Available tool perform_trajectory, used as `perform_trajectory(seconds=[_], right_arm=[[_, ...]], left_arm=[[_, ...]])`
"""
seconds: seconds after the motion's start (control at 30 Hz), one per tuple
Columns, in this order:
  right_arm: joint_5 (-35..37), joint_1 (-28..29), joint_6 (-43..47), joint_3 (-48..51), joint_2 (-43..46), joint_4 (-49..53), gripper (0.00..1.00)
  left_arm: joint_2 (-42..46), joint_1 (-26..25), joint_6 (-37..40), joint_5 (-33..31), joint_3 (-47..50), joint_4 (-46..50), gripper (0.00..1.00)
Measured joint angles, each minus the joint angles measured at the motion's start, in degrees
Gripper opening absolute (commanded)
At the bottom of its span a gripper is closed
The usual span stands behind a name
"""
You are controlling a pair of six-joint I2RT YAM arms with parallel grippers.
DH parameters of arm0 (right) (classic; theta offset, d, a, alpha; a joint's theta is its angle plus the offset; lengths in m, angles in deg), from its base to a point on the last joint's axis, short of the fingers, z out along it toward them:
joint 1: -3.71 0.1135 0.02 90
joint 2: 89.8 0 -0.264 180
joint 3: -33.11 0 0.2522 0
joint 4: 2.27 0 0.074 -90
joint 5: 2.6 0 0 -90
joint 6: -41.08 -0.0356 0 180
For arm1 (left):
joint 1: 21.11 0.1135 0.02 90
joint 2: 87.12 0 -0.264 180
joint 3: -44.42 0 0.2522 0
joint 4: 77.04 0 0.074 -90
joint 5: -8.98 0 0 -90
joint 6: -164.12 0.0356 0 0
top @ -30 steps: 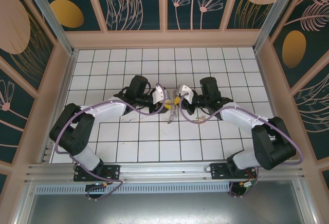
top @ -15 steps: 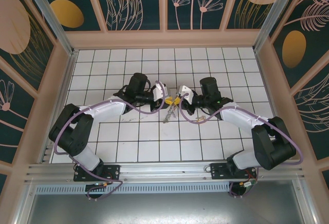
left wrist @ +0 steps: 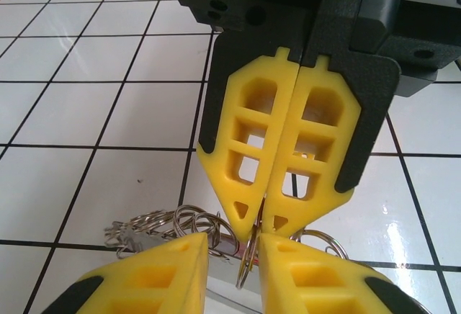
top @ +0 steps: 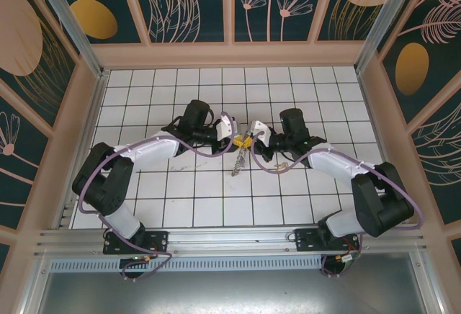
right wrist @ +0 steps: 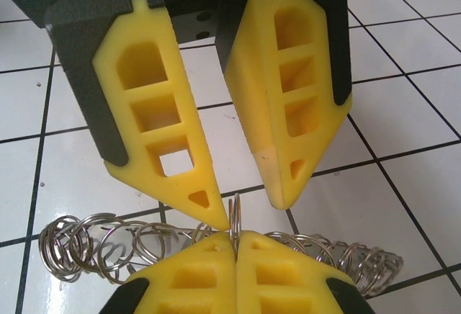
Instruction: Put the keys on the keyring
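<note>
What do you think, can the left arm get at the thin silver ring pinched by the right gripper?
Probably yes: the left gripper stands part open astride that ring, tip to tip with the shut right gripper; nothing between.

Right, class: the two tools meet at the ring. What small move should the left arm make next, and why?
Probably close the left tool on the thin ring. The right tool is shut on that ring and holds it upright. The ring sits in the gap between the left tool's fingers, which stand apart, so closing should give both arms a hold.
</note>
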State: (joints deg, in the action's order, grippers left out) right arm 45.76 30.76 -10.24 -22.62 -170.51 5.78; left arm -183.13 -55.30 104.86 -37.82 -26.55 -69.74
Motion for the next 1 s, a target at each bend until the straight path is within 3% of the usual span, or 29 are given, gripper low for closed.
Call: perform_trajectory(seconds=[0.6, 1.0], right_arm=[[-0.4, -0.2, 0.0, 0.0, -0.2, 0.0, 0.0], [-0.1, -0.3, 0.0, 0.0, -0.2, 0.0, 0.0]], left_arm=[[-1.2, 0.0, 3.2, -1.3, -2.8, 6.3, 0.24], [-3.1, -0.1, 3.3, 0.2, -3.6, 6.7, 0.05]])
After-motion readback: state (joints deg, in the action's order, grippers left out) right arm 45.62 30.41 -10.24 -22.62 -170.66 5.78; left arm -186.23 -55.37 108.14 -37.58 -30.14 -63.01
